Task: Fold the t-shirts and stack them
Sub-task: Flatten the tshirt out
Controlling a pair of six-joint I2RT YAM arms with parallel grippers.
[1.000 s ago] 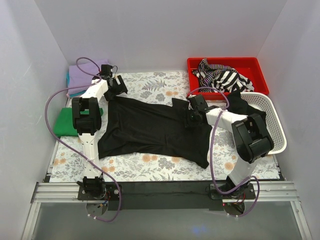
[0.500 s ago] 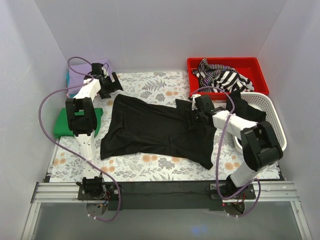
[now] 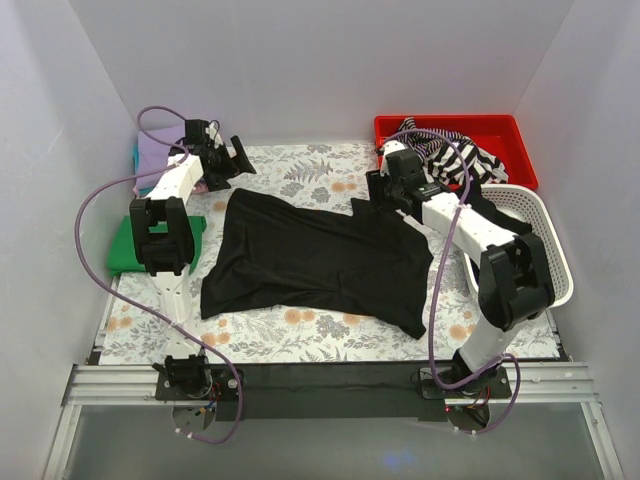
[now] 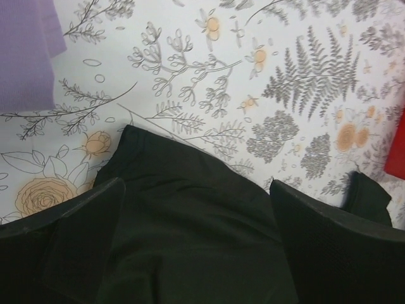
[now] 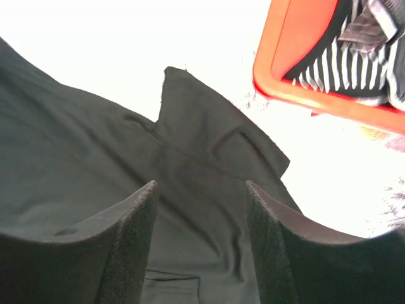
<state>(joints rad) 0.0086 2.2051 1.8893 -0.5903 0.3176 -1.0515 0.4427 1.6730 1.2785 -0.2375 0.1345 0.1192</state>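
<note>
You are viewing the black t-shirt (image 3: 315, 260), which is lying spread and rumpled on the floral table cover (image 3: 300, 160). The left gripper (image 3: 238, 160) is hanging just beyond its far-left corner, beside the lavender t-shirt (image 3: 157, 158). The right gripper (image 3: 382, 192) is hanging over its far-right sleeve, near the red tray (image 3: 500, 120). A green t-shirt (image 3: 122, 248) is lying at the table's left edge; a white basket (image 3: 556, 245) is sitting at the right.

Mostly hidden under lavender t-shirt (image 3: 158, 160): teal t-shirt (image 3: 136, 162); red bin (image 5: 277, 50) cut off at right-wrist view's edge.
</note>
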